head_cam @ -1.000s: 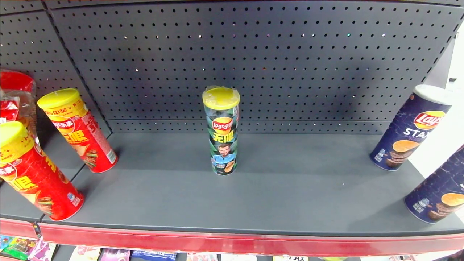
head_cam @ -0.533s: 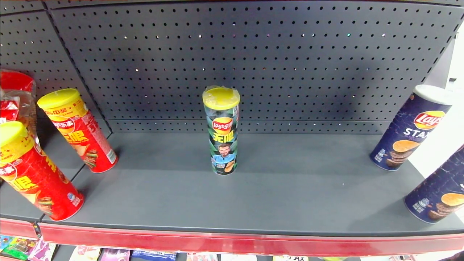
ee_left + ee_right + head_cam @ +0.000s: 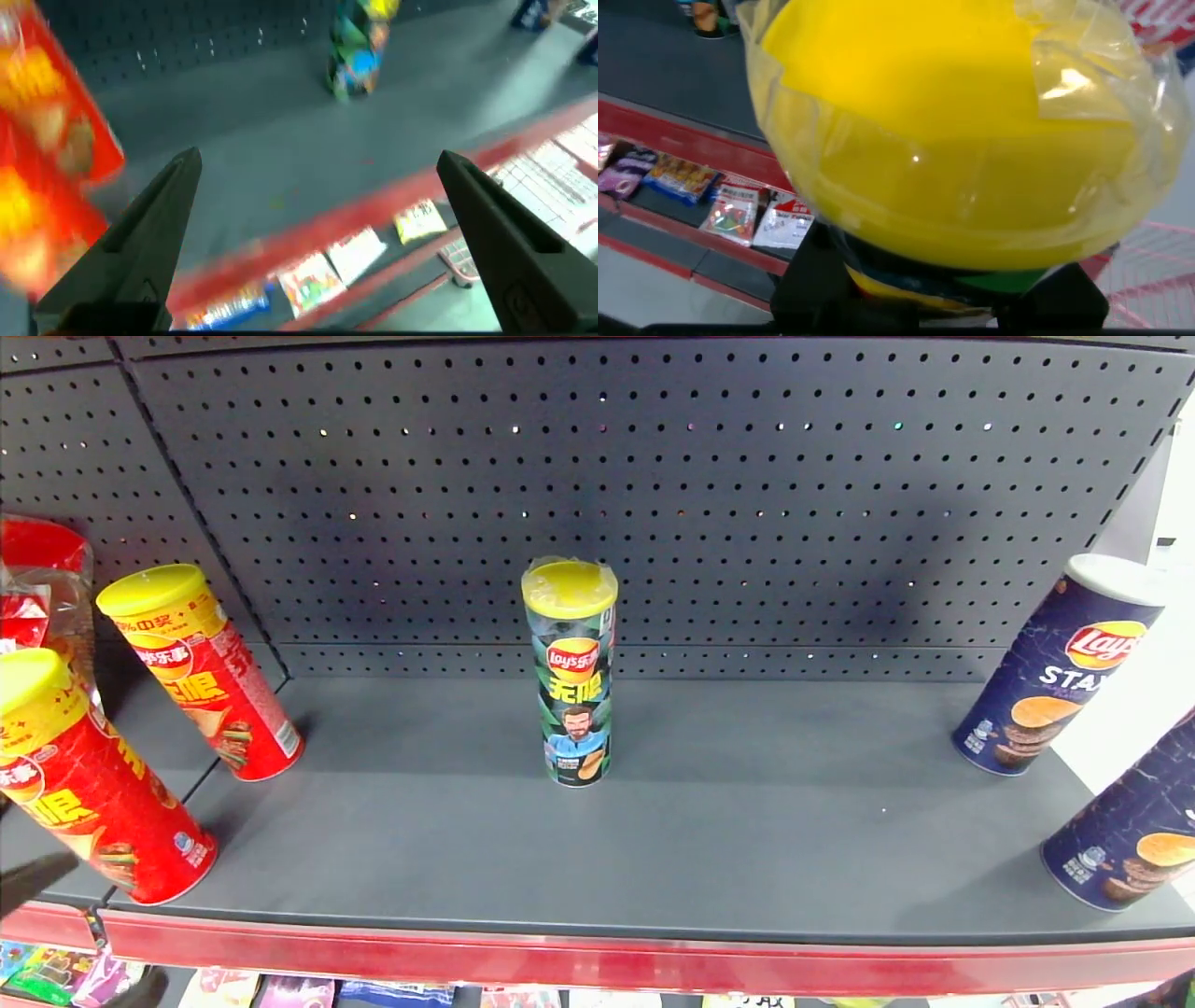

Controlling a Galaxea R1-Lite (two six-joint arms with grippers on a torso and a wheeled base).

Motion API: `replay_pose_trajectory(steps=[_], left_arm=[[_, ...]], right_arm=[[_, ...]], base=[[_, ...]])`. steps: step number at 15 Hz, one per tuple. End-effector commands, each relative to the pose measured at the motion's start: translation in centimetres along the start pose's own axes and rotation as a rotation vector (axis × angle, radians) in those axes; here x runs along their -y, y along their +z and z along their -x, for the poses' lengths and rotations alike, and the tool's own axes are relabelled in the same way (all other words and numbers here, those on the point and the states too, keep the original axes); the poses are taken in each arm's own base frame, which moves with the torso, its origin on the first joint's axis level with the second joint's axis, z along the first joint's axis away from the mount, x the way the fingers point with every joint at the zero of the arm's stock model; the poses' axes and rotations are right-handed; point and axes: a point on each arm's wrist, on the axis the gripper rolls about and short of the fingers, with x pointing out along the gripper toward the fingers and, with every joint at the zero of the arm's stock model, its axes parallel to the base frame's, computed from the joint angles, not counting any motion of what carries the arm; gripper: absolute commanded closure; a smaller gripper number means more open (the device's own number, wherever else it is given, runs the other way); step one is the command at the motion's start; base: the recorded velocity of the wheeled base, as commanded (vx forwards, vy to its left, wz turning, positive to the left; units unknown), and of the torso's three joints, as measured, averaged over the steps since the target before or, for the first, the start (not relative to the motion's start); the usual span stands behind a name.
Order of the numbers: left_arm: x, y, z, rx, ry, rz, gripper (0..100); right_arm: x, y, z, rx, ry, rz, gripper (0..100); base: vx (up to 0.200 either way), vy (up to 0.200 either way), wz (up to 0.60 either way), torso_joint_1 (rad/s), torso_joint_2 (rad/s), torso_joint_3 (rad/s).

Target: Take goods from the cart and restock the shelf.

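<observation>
left gripper (image 3: 318, 157) spread wide before the shelf (image 3: 262, 182); right gripper (image 3: 943, 285) clamps a yellow-lidded can (image 3: 952, 121), label mostly hidden.

A dark grey shelf (image 3: 747, 840) with a red front edge is seen across the lower frame. A green chip canister (image 3: 574, 681) is stood upright at its centre. Two red chip canisters (image 3: 201, 672) (image 3: 89, 784) are placed at the left and two dark blue chip canisters (image 3: 1060, 667) (image 3: 1130, 831) at the right.
</observation>
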Motion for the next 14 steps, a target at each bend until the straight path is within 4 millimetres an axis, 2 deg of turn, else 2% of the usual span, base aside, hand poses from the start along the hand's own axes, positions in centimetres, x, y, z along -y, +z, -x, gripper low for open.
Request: replay_pose_trajectory(steps=[1,3,6,9,10,11,12,14], left_arm=[[-4.2,3.7,-8.5,-0.058,-0.04,0.011,0],[-4.8,4.3,-12.0,-0.062,-0.141,-0.028,0],[-4.3,4.0,-15.7,-0.11,-0.279,-0.045,0],[-4.8,4.0,-19.5,-0.133,-0.304,-0.062,0],[-5.2,4.4,-21.6,-0.114,-0.307,-0.079,0],[-5.2,4.5,-21.8,-0.109,-0.31,-0.082,0],[-4.7,4.7,-23.9,-0.105,-0.331,-0.091,0],[-3.6,4.8,-25.8,-0.104,-0.375,-0.091,0]], right_arm=[[0.2,1.5,-0.5,-0.002,0.064,0.001,100],[0.4,3.4,-1.3,-0.009,0.127,0.001,100],[0.6,4.5,-2.3,-0.025,0.174,0.001,100],[0.6,4.9,-2.4,-0.019,0.177,0.0,100],[0.7,5.0,-2.4,-0.017,0.176,-0.002,100],[0.7,5.0,-2.4,-0.017,0.176,-0.002,100],[0.7,5.0,-2.5,-0.02,0.177,-0.003,100],[0.7,5.0,-2.4,-0.021,0.175,-0.004,100]], base=[[0.0,0.0,0.0,0.0,0.0,0.0],[0.0,0.0,0.0,0.0,0.0,0.0],[0.0,0.0,0.0,0.0,0.0,0.0],[0.0,0.0,0.0,0.0,0.0,0.0],[0.0,0.0,0.0,0.0,0.0,0.0],[0.0,0.0,0.0,0.0,0.0,0.0],[0.0,0.0,0.0,0.0,0.0,0.0],[0.0,0.0,0.0,0.0,0.0,0.0]])
